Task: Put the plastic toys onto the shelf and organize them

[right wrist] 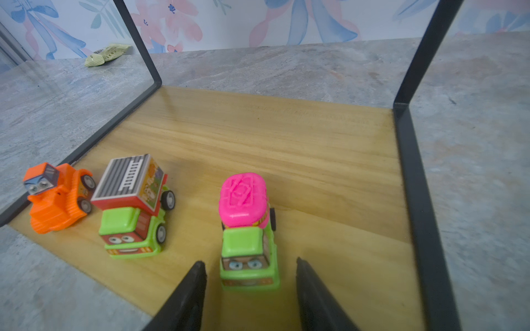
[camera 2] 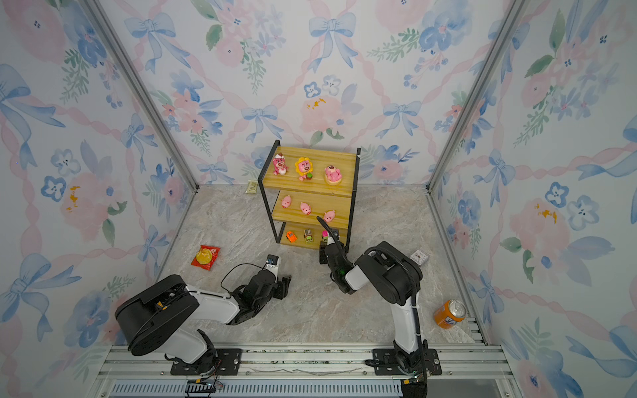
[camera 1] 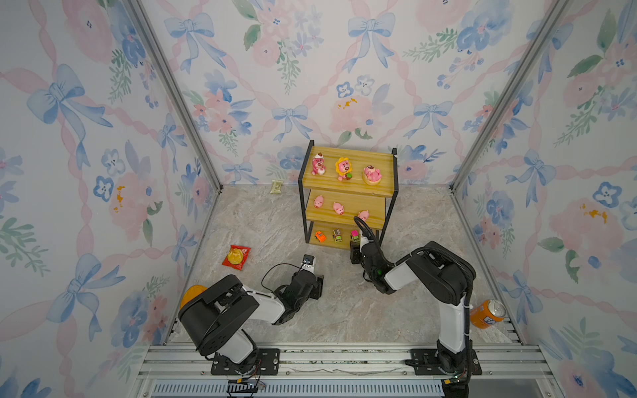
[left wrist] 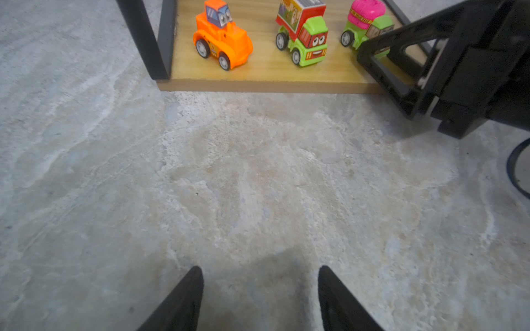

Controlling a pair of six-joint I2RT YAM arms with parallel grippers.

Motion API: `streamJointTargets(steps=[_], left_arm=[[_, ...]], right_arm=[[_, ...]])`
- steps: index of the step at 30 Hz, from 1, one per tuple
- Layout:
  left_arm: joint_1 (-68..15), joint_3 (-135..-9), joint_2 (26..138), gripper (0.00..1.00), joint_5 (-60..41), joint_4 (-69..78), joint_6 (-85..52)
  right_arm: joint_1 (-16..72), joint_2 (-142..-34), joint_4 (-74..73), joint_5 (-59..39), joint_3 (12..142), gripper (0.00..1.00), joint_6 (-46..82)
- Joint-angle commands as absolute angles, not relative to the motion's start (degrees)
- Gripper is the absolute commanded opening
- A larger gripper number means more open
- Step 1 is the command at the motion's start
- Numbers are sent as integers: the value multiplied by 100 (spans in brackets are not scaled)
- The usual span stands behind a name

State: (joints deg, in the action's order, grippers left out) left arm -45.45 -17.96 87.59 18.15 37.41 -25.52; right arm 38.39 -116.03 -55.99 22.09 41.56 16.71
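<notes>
a marbled grey-beige tabletop (camera 1: 344, 310) lies between walls papered with blue bows and pink flowers. towards the back wall stands a three-tier shelf (camera 1: 358, 155) of yellow wooden boards in a thin black metal frame. three pink plastic bear figurines (camera 1: 343, 169) stand in a row on its top board. three small pink plastic pigs (camera 1: 338, 208) are spread along the middle board. three mini plastic cars sit near the front edge of the bottom board: an orange bulldozer car (right wrist: 58, 197), a green truck with a red and grey box (right wrist: 133, 209), and a green car with a pink drum (right wrist: 246, 229).

the right gripper (right wrist: 249, 262) reaches in low at the bottom board. its black fingers (right wrist: 189, 292) stand a little apart on either side of the pink-drum car's cab. a strip of wood shows between each finger and the toy, so they grip nothing.

the left gripper (left wrist: 259, 269) hangs low over bare tabletop in front of the shelf, its fingers moderately apart with nothing between them.

a red snack packet (camera 1: 236, 256) lies on the table to the left of the shelf. a pale green wrapper (camera 1: 276, 186) lies by the back wall. an orange drinks can (camera 1: 486, 313) stands upright near the front right edge.
</notes>
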Motion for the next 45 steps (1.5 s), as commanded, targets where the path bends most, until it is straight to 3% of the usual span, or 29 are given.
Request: streamJointTargets(steps=[1, 19, 22, 29, 35, 42, 45], left_arm=[[-4570, -1740, 8742, 65, 1784, 3622, -2513], [-4605, -1695, 8494, 66, 1796, 3559, -2487], [-4632, -1701, 8206, 67, 1821, 3411, -2470], [-4569, -1877, 7506, 71, 2103, 2858, -2145], [-4241, -2195, 7083, 74, 2211, 2457, -1687], [-3862, -2441, 6685, 78, 2357, 2318, -1064], [-3666, -2531, 6561, 85, 2384, 2168, -925]], right_arm=[[3919, -11394, -5700, 2148, 3970, 54, 1565], [4400, -10297, -4941, 2288, 3129, 61, 1260], [4535, -9555, -3981, 2076, 3000, 61, 1088], [4632, -7060, 185, 1790, 3771, 66, 790], [3708, -5394, 1400, 1824, 4313, 69, 544], [2076, -4488, 702, 1709, 3679, 76, 268], [1236, -4350, 244, 1314, 3260, 78, 559]])
